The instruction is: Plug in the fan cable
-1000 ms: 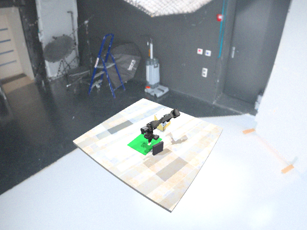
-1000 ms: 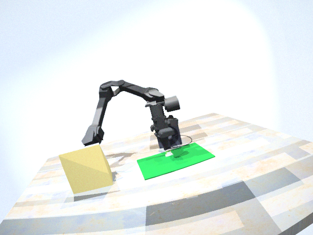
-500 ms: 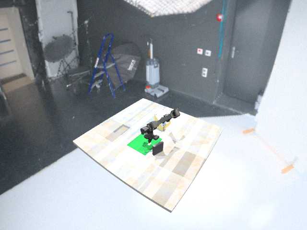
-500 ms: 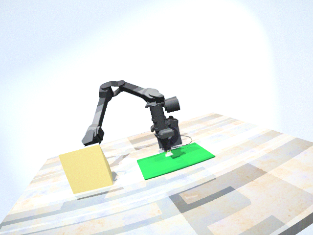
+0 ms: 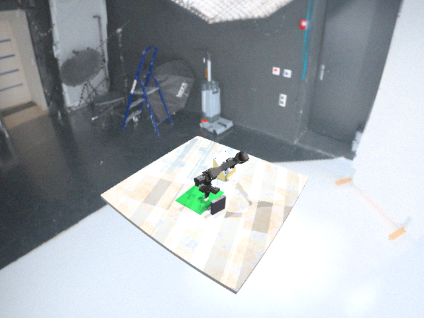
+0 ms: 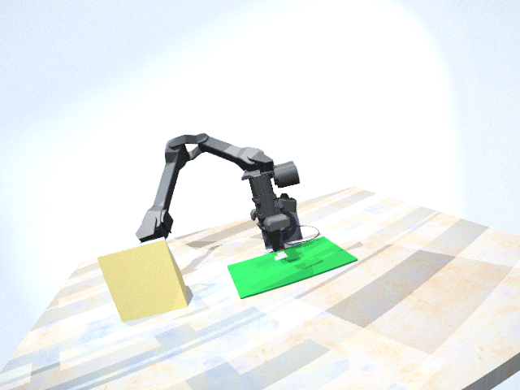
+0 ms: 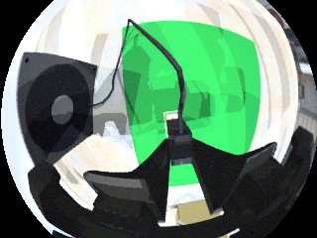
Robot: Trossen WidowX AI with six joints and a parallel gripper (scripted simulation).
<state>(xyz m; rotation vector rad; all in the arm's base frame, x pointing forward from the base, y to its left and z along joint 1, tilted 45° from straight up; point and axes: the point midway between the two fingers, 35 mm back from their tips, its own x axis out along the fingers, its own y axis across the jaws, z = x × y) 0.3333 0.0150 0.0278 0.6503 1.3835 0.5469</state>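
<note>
The green board point(image 5: 186, 199) point(image 6: 252, 283) point(image 7: 223, 59) lies flat on the table. The white header point(image 6: 280, 255) point(image 7: 168, 116) stands on it. My gripper point(image 5: 206, 196) point(image 6: 277, 249) point(image 7: 176, 141) points down at the header and is shut on the black plug point(image 7: 181, 141). In the wrist view the plug's lower end covers part of the header; how deep it sits cannot be told. The black cable point(image 6: 318, 231) point(image 7: 182, 91) arches from the plug to the black fan point(image 5: 218, 205) point(image 6: 295, 228) point(image 7: 61, 109), which stands upright beside the board.
A yellow block point(image 5: 222, 176) point(image 6: 142, 281) point(image 7: 195, 212) stands on the table point(image 5: 164, 218) point(image 6: 399, 327) near the arm's base, on the base side of the board. The cable loop rises over the board's edge on the fan side.
</note>
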